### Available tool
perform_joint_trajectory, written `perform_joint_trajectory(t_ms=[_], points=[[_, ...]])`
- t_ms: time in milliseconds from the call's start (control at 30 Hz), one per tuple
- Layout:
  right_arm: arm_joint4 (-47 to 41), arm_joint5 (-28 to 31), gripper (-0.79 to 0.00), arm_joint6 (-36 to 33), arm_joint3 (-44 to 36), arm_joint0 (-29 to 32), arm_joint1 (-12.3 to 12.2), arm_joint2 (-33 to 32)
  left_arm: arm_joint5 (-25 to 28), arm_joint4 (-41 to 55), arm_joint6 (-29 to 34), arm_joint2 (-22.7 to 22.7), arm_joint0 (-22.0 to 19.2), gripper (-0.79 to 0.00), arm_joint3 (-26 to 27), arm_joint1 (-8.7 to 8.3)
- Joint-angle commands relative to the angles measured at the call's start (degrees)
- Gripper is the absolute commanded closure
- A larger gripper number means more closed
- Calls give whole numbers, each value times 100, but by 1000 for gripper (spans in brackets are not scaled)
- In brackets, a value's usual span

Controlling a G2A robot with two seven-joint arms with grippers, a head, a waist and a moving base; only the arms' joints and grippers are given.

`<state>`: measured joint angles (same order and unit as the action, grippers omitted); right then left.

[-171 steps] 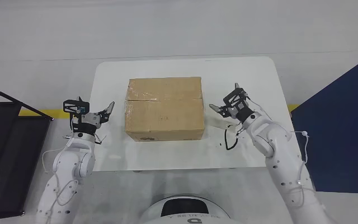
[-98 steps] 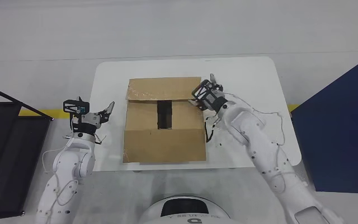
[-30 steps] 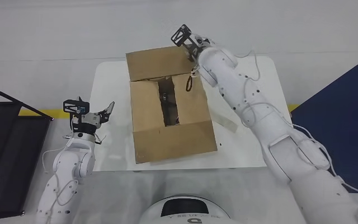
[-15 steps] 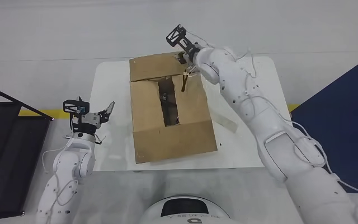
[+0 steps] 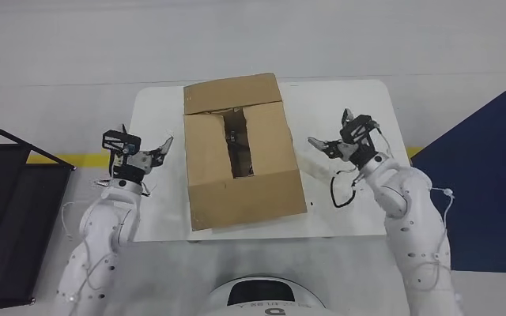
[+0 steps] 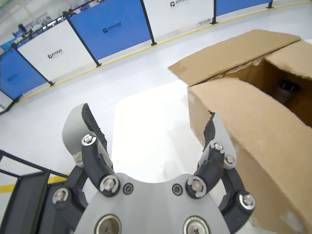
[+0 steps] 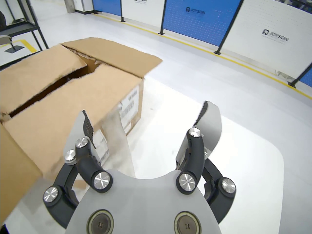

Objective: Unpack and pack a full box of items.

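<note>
A brown cardboard box point(image 5: 241, 158) stands in the middle of the white table point(image 5: 360, 107). Its far flap point(image 5: 233, 93) is folded back, and the two long flaps lie nearly flat with a narrow gap between them. A dark item point(image 6: 287, 88) shows through that gap. My left gripper point(image 5: 147, 144) point(image 6: 148, 120) hovers open just left of the box point(image 6: 256, 127), holding nothing. On the other side of the box point(image 7: 61, 91), my right gripper point(image 5: 330, 131) point(image 7: 146, 115) is open and holds nothing.
A loose strip of tape point(image 7: 121, 140) hangs from the box's right side onto the table point(image 5: 318, 170). A black rack point(image 5: 16, 205) stands beyond the table's left edge and a blue panel point(image 5: 466, 182) to the right. Bare table lies on both sides of the box.
My right arm has drawn back from the box's far flap to the table's right side. The far flap stays folded back. My left gripper has shifted slightly towards the box.
</note>
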<state>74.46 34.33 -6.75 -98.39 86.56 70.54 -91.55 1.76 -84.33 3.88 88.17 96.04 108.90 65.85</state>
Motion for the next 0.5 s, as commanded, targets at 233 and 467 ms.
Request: perform_joint_trajectory(t_ms=[233,467], points=[[189,-352,-785,136,661,97,10,285,765,-1240,1526,-847,-707,-785,405,15],[284,-365,-785,242,935,-187,37,729,1125,-1664,2473,-1816,-1632,-785,-73,134]])
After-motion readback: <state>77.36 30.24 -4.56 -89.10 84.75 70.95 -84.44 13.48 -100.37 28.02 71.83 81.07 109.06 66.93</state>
